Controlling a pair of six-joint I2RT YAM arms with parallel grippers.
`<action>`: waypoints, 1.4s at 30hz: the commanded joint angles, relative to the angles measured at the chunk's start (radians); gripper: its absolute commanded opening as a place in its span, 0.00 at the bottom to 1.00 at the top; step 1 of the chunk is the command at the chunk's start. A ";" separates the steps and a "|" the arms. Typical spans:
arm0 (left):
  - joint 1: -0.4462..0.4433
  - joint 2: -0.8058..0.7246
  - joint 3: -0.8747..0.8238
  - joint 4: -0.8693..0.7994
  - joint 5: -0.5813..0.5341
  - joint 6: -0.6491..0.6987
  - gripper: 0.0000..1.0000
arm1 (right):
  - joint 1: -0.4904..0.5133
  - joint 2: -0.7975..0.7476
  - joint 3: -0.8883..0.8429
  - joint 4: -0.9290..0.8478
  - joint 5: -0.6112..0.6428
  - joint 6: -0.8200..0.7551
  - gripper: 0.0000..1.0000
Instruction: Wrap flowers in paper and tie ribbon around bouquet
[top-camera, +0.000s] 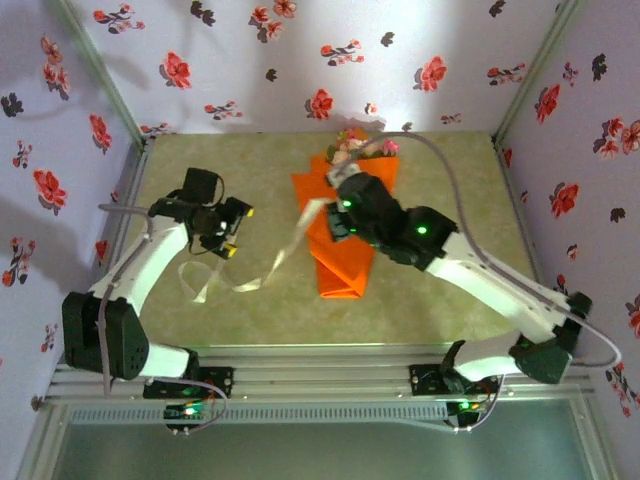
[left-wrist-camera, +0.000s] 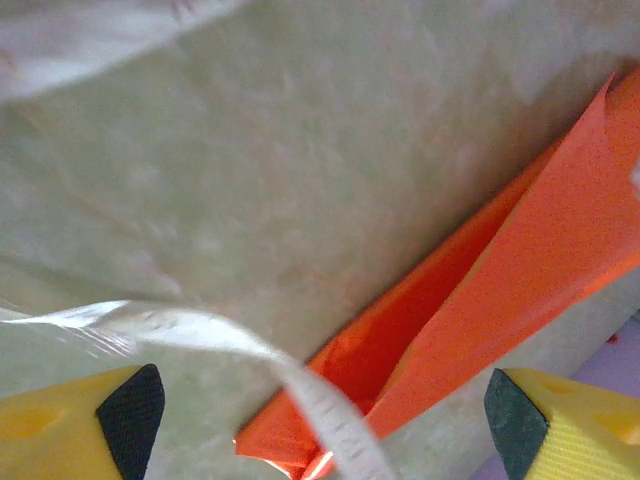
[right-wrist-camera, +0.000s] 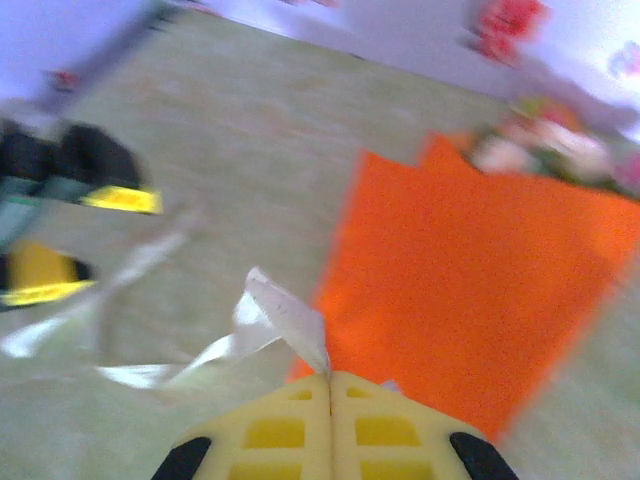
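The orange paper (top-camera: 345, 258) lies folded lengthwise around the flowers (top-camera: 355, 146), whose pink and cream blooms stick out at its far end. My right gripper (top-camera: 330, 207) hovers over the bouquet's left edge. In the right wrist view it (right-wrist-camera: 330, 378) is shut on one end of the pale ribbon (right-wrist-camera: 285, 315), beside the paper (right-wrist-camera: 470, 290) and the blooms (right-wrist-camera: 545, 145). The ribbon (top-camera: 285, 250) trails left and down onto the table. My left gripper (top-camera: 238, 232) stands open to the left; in its own view (left-wrist-camera: 322, 420) the ribbon (left-wrist-camera: 200, 325) hangs loose between the wide-apart fingers, over the paper's narrow end (left-wrist-camera: 520, 270).
The table is a pale green mat (top-camera: 430, 290) enclosed by flower-print walls (top-camera: 300, 60) at the back and both sides. An aluminium rail (top-camera: 320, 385) runs along the near edge. A grey cable (top-camera: 455, 190) arcs over the right arm.
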 joint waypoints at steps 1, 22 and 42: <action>-0.079 0.072 0.035 0.033 -0.014 -0.112 0.87 | -0.188 -0.102 -0.140 -0.124 0.088 0.114 0.00; -0.235 0.312 0.148 0.068 0.096 -0.063 0.75 | -0.436 0.074 -0.262 -0.224 -0.204 0.473 0.55; -0.300 0.499 0.176 0.124 0.215 0.123 0.64 | -0.275 0.241 -0.550 0.297 -0.592 1.197 0.48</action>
